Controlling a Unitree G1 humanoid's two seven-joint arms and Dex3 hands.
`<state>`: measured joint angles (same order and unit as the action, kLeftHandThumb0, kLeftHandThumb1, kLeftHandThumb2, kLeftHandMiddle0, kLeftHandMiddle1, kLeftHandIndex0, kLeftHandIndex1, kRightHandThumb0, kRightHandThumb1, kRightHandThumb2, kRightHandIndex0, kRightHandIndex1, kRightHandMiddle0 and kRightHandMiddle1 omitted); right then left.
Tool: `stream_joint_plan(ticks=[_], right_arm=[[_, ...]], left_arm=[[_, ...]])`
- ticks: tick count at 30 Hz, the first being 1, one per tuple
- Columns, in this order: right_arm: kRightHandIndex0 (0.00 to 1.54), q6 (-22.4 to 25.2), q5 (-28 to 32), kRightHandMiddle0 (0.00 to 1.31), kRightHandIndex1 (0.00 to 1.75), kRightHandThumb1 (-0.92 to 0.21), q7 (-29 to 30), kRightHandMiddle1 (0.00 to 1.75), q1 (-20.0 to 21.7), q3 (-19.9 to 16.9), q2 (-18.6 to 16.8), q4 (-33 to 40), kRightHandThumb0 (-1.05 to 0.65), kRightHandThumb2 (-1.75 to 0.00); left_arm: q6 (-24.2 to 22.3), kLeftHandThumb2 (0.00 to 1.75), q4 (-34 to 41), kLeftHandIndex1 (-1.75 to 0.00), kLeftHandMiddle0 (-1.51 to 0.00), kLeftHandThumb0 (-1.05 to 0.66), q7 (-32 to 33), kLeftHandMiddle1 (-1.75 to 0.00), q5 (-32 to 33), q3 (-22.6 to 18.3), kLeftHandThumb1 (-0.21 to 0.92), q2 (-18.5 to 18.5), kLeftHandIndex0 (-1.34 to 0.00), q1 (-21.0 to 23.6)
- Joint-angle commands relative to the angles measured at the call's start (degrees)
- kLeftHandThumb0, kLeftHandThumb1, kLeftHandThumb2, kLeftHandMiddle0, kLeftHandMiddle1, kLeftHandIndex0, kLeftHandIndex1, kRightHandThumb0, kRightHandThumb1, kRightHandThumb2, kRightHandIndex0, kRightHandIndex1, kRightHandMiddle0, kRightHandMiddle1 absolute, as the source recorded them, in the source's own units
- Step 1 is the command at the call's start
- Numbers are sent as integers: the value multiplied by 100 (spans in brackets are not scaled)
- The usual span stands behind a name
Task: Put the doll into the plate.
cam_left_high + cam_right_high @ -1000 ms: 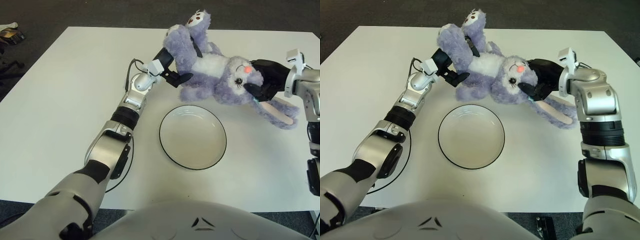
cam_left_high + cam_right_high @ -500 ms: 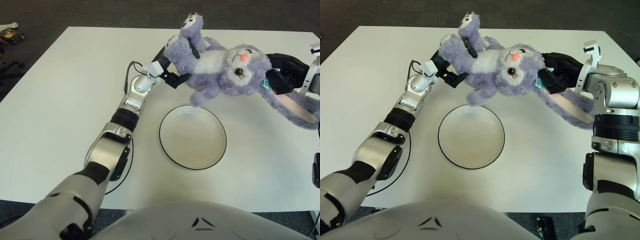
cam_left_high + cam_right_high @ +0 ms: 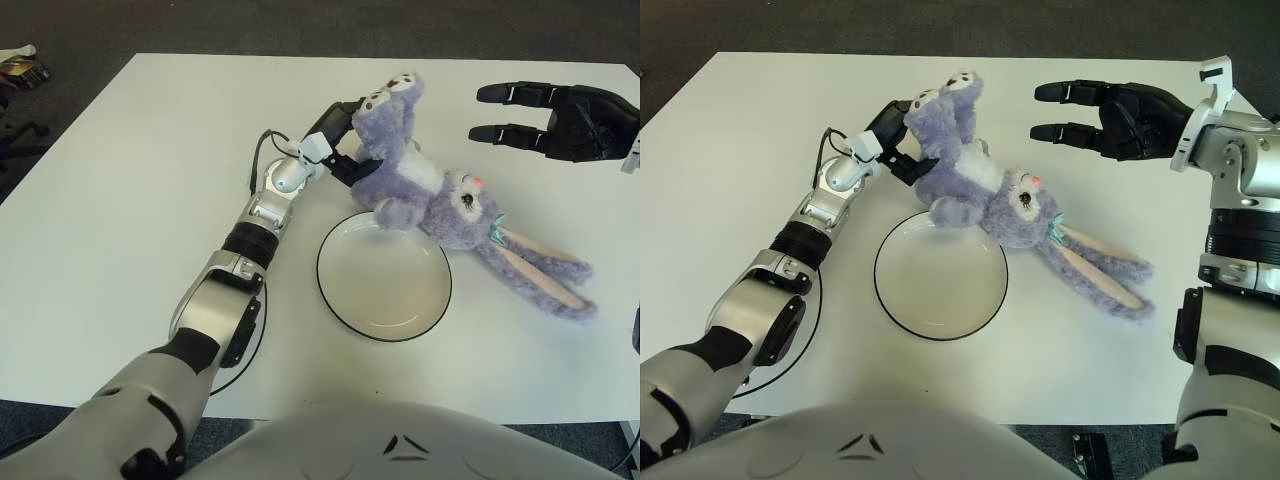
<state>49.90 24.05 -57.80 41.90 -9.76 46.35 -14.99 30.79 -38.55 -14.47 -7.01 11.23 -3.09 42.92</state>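
The left hand's fingers [image 3: 345,165] were clenched on the doll [image 3: 425,190] at its lower end, by the feet, holding that end raised just beyond the far rim of the plate [image 3: 330,300]. The right hand's fingers [image 3: 1070,112] were spread and held nothing; the right hand [image 3: 1120,115] hung in the air above the table [image 3: 120,180], beyond the doll's head and apart from it.

The doll lay slanting from the left hand [image 3: 335,140] down toward the robot's right. One paw overlapped the plate's far rim, the head lay just beside the rim on the right, and the long ears trailed across the table away from the plate.

By my judgement the job was only partly done: the doll touched the plate's edge, but most of it was outside. What remained was to bring the body and head over the dish and let go.
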Motion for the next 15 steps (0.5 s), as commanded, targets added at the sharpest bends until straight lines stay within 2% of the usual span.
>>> stream_joint_plan(ticks=[1,5,8,13,15], right_arm=[[6,340,205,0,34,-29,152,39,24,-130,-34,36,-32,-108],[5,460,341,0,30,-30,198,38,13,-190,-36,74,-35,-105],[3,-5,341,0,24,-39,205,29,-166,-271,-95,247,-42,-99],[2,-310,298,0,16,-80,282,20,-290,-287,-145,361,-67,-69],[2,-362,282,0,15,-86,292,18,-311,-255,-130,385,-72,-68]], left_arm=[[2,129,-13,-136,-60,-1,42,-155,-24,-46,18,4,-91,-9],[33,129,-37,-135,-60,-1,40,-157,-22,-59,18,16,-91,-5],[59,130,-55,-136,-60,-1,60,-157,-52,-57,17,12,-91,0],[-13,130,-25,-137,-59,-1,43,-157,-64,-52,17,6,-90,-10],[-35,130,-18,-137,-59,-1,34,-157,-60,-51,18,5,-90,-12]])
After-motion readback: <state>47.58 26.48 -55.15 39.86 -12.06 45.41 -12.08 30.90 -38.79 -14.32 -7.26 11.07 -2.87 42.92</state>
